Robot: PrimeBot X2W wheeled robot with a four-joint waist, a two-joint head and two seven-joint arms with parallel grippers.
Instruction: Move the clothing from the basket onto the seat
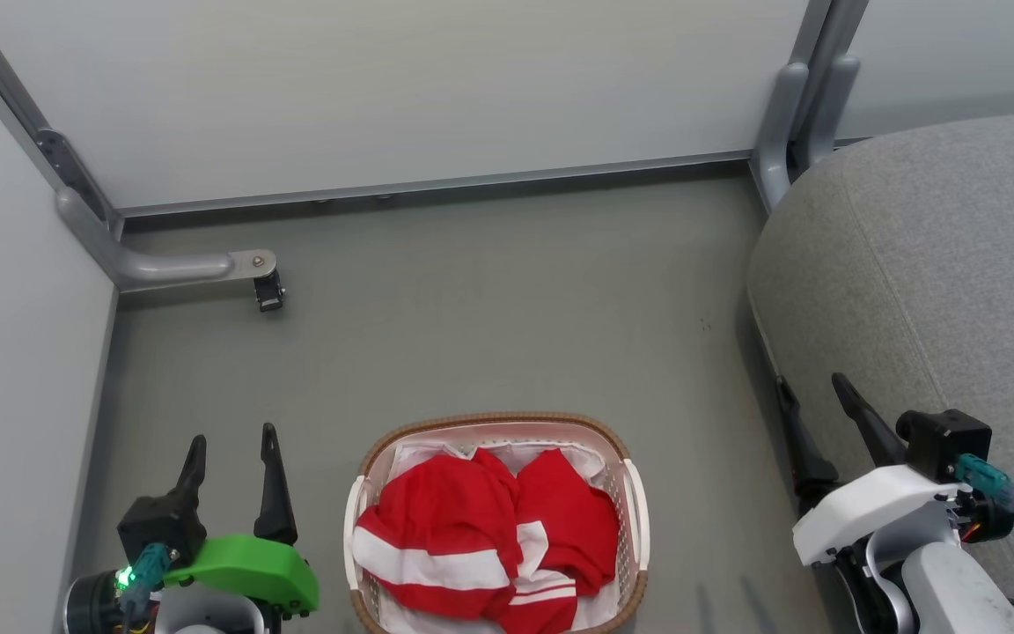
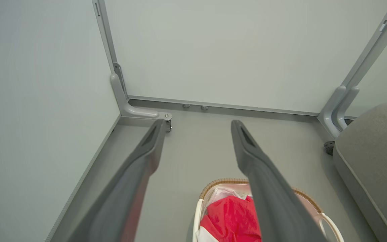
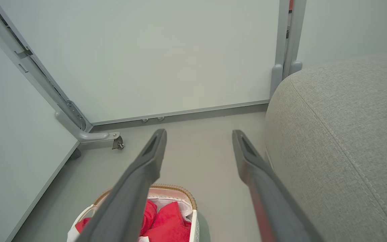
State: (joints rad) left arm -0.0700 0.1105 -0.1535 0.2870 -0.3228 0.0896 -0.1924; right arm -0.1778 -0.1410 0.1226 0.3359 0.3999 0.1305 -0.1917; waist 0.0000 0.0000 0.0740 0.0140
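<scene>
I see my left gripper (image 2: 198, 122) spread wide, its 2 fingers (image 2: 136, 174) empty above the grey floor (image 2: 197, 158). At 6 o'clock the basket (image 2: 220, 182) holds red clothing (image 2: 233, 215). The grey seat (image 2: 375, 151) sits at 4 o'clock, apart from it.

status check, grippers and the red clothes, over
Left gripper open, right gripper open, both empty. Clothing piled in the basket, untouched. Seat to the right, nothing seen in the way.

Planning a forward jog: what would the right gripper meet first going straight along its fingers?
Probably the wall panel, seen beyond the fingers of the open right gripper. The seat runs close beside one finger and might brush it; depth is unclear.
</scene>
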